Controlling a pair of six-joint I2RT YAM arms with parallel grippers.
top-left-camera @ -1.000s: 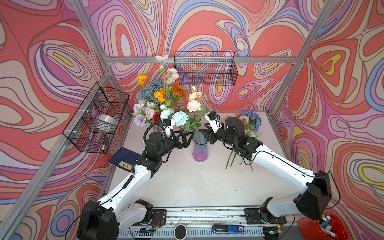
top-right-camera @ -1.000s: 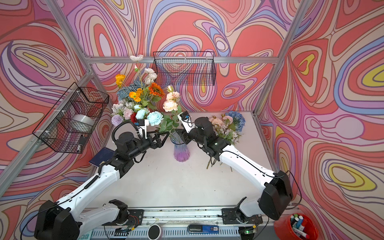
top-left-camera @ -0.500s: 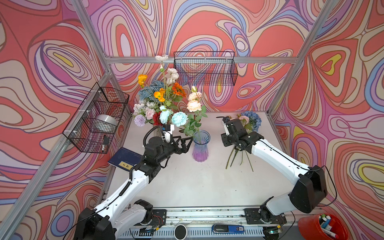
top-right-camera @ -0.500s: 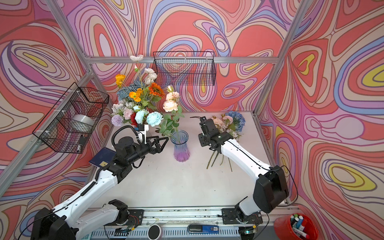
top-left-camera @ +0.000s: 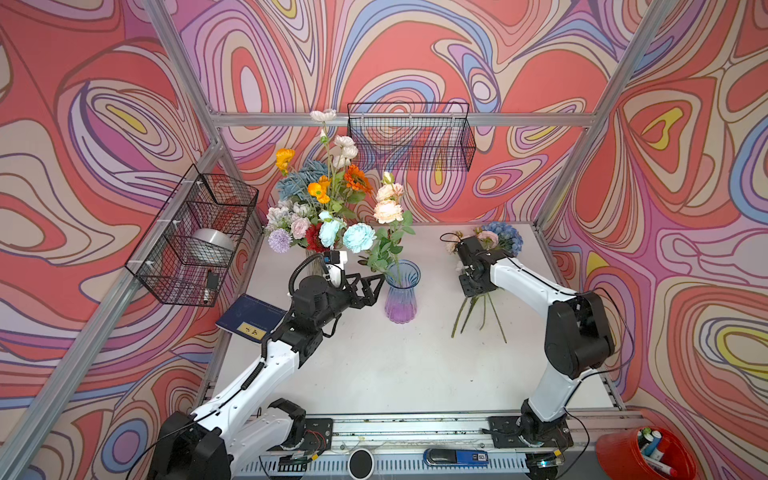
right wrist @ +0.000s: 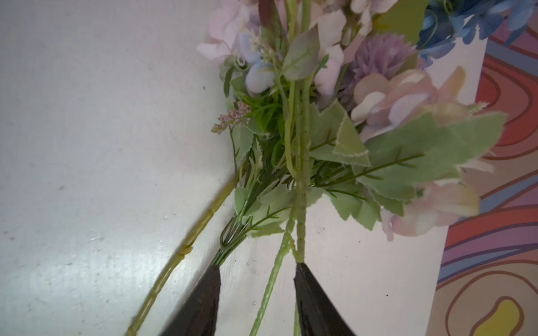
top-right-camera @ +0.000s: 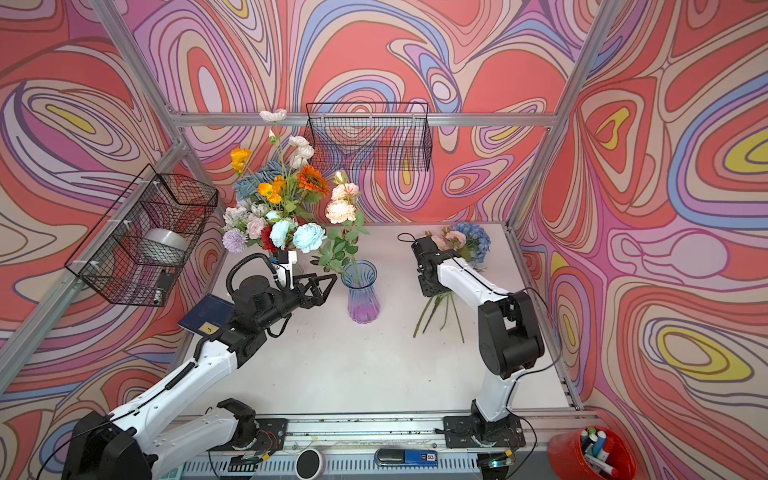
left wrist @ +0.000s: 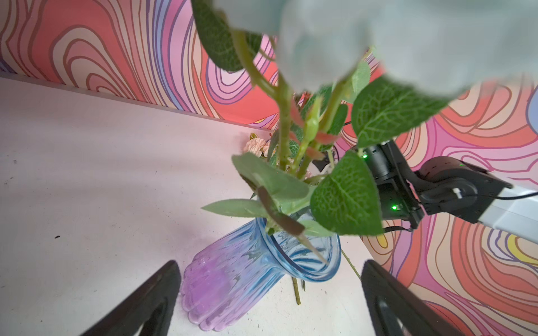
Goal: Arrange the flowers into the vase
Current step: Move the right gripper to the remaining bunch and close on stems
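vase point(top-left-camera: 401, 297): stood upright mid-desk, blue at the rim and purple at the foot. One peach rose point(top-left-camera: 388, 212) is seated in it, rising tall above the rim.
loose flowers point(right wrist: 302, 163): laid in a heap on the desk point(top-left-camera: 374, 365), well to the right of the vase, stems fanned toward the front. Not yet arranged.
right end effector point(right wrist: 257, 266): jaws held part-way apart, poised over the heap's stems. One thin stem is straddled; nothing is clamped.
risk, double pick: a second stem and the base of a leafy spray are seen right at the fingertips. Both could be caught on closing, or the thin stem missed.
risk, tangle: leaves and blooms are interlaced, so neighbours could be dragged along when one stem is lifted.
risk, swing: the stem is long and bloom-heavy. Pinched at one spot, it is judged likely to pivot or sag.
left end effector point(top-left-camera: 377, 291): jaws spread wide and empty, just beside the vase. Contact cannot be made out.
risk, tipping: the vase is not gripped, so a stem pushed against the rim could slide or topple it.
risk, blocked mouth: rose leaves are spread over the opening. An incoming stem could be snagged, or the rose levered out.
full bouquet point(top-left-camera: 328, 195): stood at the back-left, blooms hanging directly over the left wrist. It could be knocked if that arm is raised.
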